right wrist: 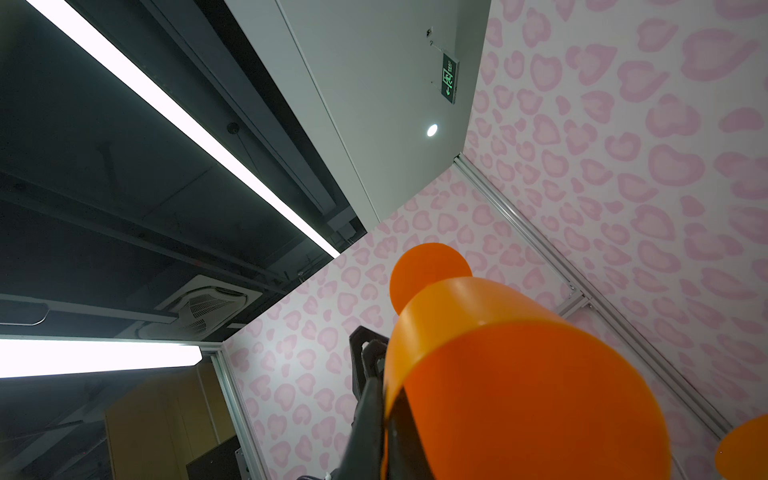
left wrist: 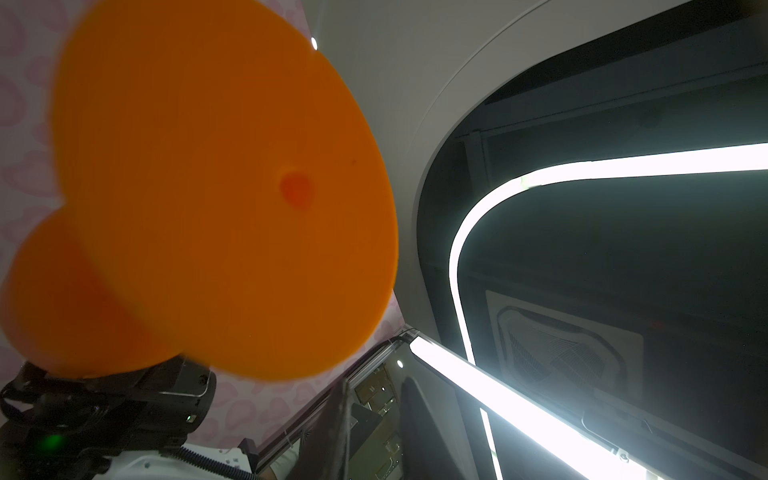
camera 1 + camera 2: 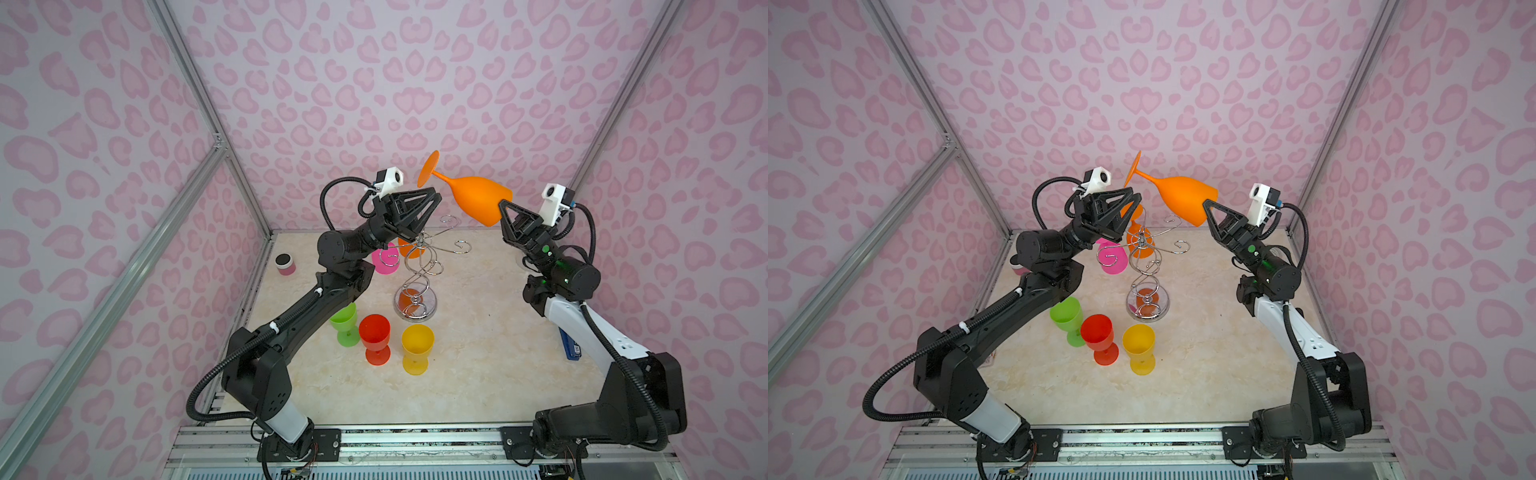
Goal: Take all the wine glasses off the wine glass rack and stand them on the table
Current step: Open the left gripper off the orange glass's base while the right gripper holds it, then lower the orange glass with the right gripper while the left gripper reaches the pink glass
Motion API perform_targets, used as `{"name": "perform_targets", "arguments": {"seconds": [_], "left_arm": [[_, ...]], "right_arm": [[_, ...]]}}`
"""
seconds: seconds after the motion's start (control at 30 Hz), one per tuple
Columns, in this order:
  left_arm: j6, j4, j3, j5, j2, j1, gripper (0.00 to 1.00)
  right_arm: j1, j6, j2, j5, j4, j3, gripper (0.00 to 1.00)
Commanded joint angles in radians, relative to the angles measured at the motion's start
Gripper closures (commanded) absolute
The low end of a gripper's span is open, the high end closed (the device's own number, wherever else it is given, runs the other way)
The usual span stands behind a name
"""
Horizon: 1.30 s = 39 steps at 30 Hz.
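An orange wine glass [image 3: 478, 197] [image 3: 1183, 197] is held nearly sideways in the air, above and clear of the wine glass rack [image 3: 419, 266] [image 3: 1144, 266]. My right gripper [image 3: 503, 205] [image 3: 1206, 204] is shut on the bowl's rim, one finger inside and one outside, as the right wrist view shows [image 1: 382, 374]. My left gripper [image 3: 434, 197] [image 3: 1133, 195] sits just below the glass's stem with its jaws slightly open and nothing between them. The glass's round foot [image 2: 208, 187] covers much of the left half of the left wrist view. A second orange glass [image 3: 1140, 245] and a pink glass [image 3: 384, 259] still hang from the rack.
Green [image 3: 345, 324], red [image 3: 375, 336] and yellow [image 3: 417, 347] goblets stand upright on the marble tabletop [image 3: 478, 374] in front of the rack's mirrored base [image 3: 415, 305]. A small pink jar with a dark lid [image 3: 285, 264] sits at the back left. A blue object [image 3: 569, 345] lies under the right arm.
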Motion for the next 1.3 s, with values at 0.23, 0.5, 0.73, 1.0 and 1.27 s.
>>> {"name": "perform_targets", "arguments": {"seconds": [0.23, 0.5, 0.73, 1.0, 1.27], "left_arm": [[0.215, -0.091, -0.007, 0.118, -0.058, 0.002, 0.69], [0.599, -0.474, 0.005, 0.170, -0.169, 0.033, 0.65], [0.880, -0.818, -0.013, 0.092, -0.277, 0.120, 0.59], [1.049, -1.017, 0.000, -0.006, -0.324, 0.168, 0.57], [1.172, -1.209, 0.021, -0.094, -0.334, 0.180, 0.56]], "right_arm": [[-0.212, -0.305, -0.216, -0.117, -0.542, 0.010, 1.00], [-0.265, -1.212, -0.405, 0.276, -2.048, 0.341, 1.00], [-0.313, -1.374, -0.441, 0.317, -2.410, 0.264, 1.00], [-0.008, -1.383, -0.436, 0.565, -2.525, 0.157, 1.00], [0.309, -1.338, -0.293, 0.745, -2.519, 0.130, 1.00]]}}
